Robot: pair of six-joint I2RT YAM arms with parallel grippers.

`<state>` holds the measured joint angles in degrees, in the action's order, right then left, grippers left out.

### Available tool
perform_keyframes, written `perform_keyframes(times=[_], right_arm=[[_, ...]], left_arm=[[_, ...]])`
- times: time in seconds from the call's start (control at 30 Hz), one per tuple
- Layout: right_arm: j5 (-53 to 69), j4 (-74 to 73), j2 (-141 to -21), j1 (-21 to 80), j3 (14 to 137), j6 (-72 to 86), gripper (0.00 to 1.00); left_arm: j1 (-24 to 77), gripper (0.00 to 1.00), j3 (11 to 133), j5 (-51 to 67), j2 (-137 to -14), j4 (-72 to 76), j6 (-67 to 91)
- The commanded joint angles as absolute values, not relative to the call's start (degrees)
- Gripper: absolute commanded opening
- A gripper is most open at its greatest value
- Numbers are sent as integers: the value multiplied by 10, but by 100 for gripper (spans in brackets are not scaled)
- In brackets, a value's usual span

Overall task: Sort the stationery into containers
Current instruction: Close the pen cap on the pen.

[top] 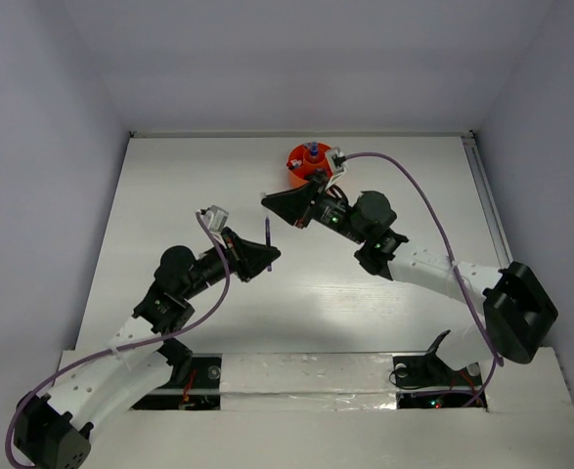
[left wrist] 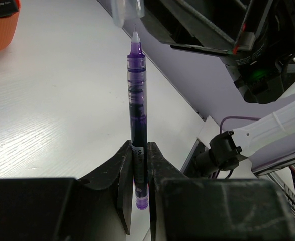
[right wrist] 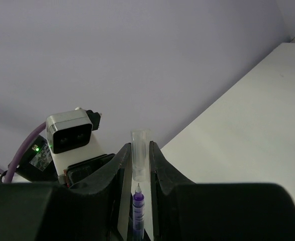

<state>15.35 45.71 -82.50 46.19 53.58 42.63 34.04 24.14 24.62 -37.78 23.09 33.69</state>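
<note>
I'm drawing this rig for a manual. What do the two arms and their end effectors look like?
Both the left arm and right arm have white smooth links between black joint housings. A purple cable loops along each to a silver-grey wrist camera. The left end effector and right end effector are black with tapering fingers.

A robotics lab test cell, not a home or office. A bare white table (top: 169, 205) was boxed in on three sides by plain, pale lavender walls (top: 42, 117), with nothing decorative in sight. Two white-and-black robot arms, the left arm (top: 120, 366) and the right arm (top: 433, 274), were bolted side by side at the table's near edge. Purple cables (top: 433, 220) looped along them. A small wrist camera (right wrist: 69, 136) sat beside a green indicator light (right wrist: 36, 149).
</note>
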Motion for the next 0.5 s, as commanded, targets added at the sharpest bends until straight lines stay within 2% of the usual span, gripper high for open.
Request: perform_keyframes(times=[0.0, 0.47], right_arm=[[141, 484, -794, 465, 546, 410, 0], [145, 492, -804, 465, 535, 418, 0]], left_arm=[[343, 0, 259, 238, -365, 243, 326], [343, 0, 263, 245, -370, 260, 336]])
